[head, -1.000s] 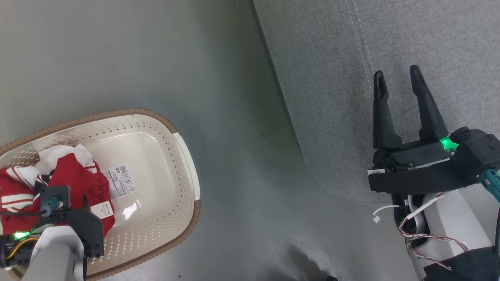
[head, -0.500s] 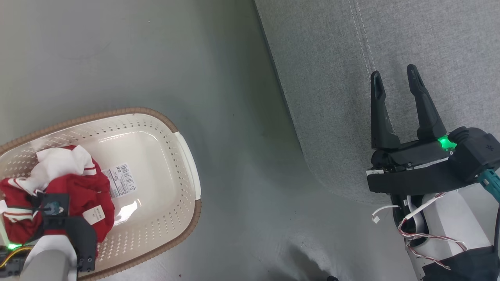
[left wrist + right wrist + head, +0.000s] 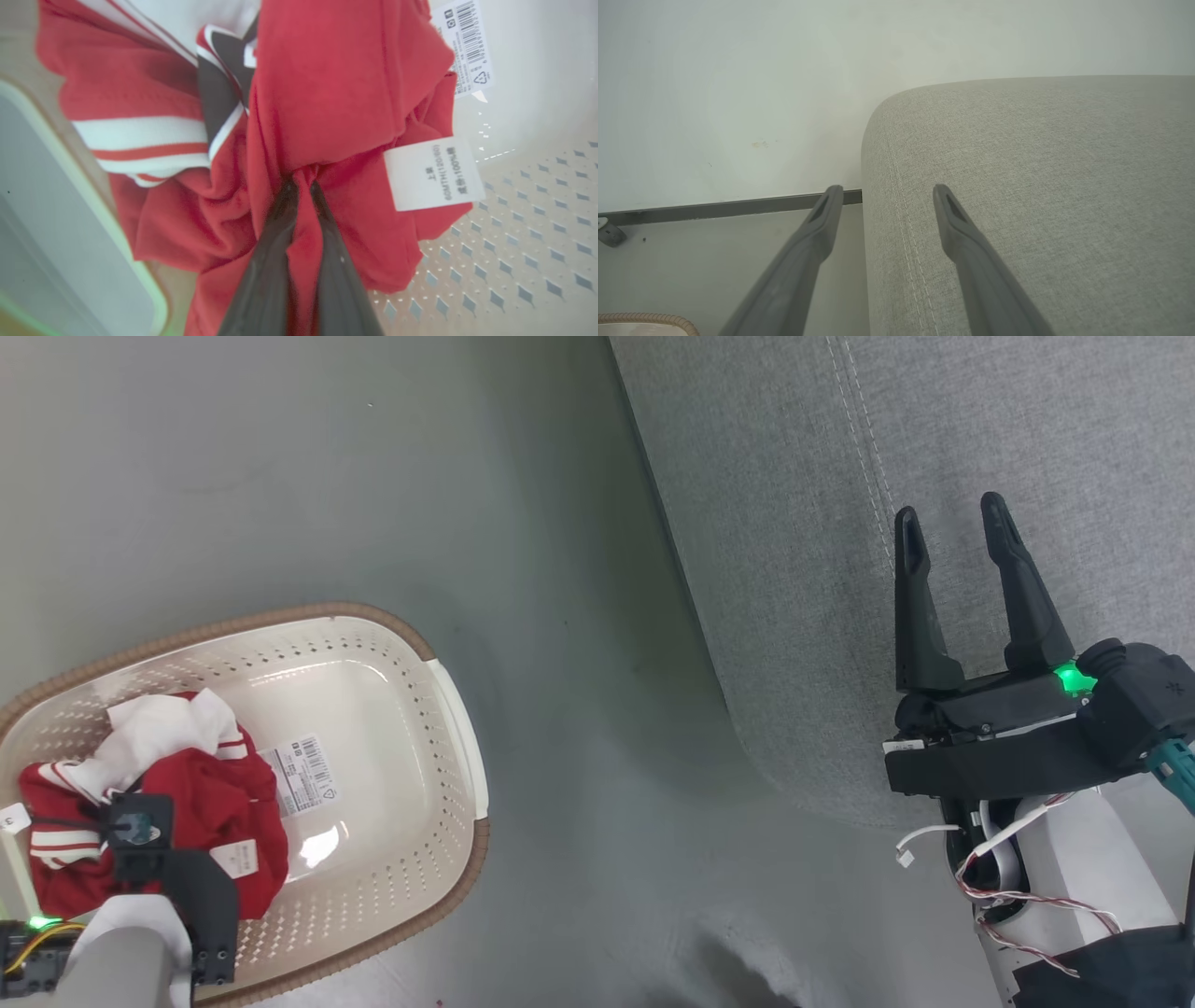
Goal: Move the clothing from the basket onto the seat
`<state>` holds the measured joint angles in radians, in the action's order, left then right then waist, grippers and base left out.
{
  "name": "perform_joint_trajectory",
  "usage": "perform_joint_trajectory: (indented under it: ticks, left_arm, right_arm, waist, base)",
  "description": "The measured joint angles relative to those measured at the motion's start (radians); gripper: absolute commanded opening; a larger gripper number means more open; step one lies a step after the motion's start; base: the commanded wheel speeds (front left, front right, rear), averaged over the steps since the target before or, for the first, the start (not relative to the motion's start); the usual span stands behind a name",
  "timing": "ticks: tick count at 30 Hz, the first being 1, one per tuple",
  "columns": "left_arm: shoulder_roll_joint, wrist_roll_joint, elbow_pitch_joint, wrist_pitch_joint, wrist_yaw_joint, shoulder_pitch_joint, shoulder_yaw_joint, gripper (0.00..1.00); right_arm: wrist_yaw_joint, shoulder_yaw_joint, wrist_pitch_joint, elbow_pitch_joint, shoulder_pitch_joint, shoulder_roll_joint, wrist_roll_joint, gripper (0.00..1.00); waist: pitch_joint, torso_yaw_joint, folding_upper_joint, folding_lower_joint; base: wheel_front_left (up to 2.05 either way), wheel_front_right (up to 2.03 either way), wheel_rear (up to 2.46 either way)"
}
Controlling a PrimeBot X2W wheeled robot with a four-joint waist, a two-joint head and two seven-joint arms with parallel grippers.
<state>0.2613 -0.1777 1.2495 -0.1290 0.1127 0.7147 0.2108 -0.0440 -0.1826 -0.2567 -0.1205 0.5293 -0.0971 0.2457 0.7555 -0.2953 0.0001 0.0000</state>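
Note:
Red clothing (image 3: 201, 812) with white stripes lies bunched in the left end of the cream basket (image 3: 448, 709), which stands on the floor. In the left wrist view my left gripper (image 3: 301, 186) is shut, pinching a fold of the red clothing (image 3: 336, 84) beside its white label tag (image 3: 432, 172). From the head view the left wrist hangs over the pile and hides the fingers. The grey seat (image 3: 840, 448) fills the upper right. My right gripper (image 3: 952, 518) hovers open over the seat's edge, and in its own wrist view the right gripper (image 3: 887, 191) holds nothing above the seat (image 3: 1041, 186).
Grey floor (image 3: 560, 569) separates the basket and the seat. A barcode sticker (image 3: 303, 775) lies on the basket's bare bottom. A pale wall (image 3: 738, 93) with a dark skirting strip rises behind the seat.
My left gripper has shut on the red clothing. The pile has bunched up and shifted slightly. The head view has drifted a little; the right arm stays put.

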Motion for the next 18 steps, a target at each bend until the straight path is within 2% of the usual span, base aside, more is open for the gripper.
perform_joint_trajectory:
  ticks: [7, 18]
  left_arm:
    - [-0.027, -0.007, 0.000, 0.019, -0.044, 0.000, -0.002, 0.00]
    - [-0.137, -0.028, -0.007, 0.117, -0.088, -0.004, -0.007, 0.00]
  right_arm:
    - [-0.001, 0.009, 0.000, -0.015, 0.000, 0.000, -0.008, 1.00]
    - [-0.015, 0.020, 0.000, -0.059, -0.012, -0.005, -0.029, 1.00]
  waist:
    - [-0.030, 0.017, -0.0002, 0.0000]
    - [-0.121, 0.053, -0.0002, 0.0000]
  base:
    - [0.00, 0.00, 0.00]
    - [0.00, 0.00, 0.00]
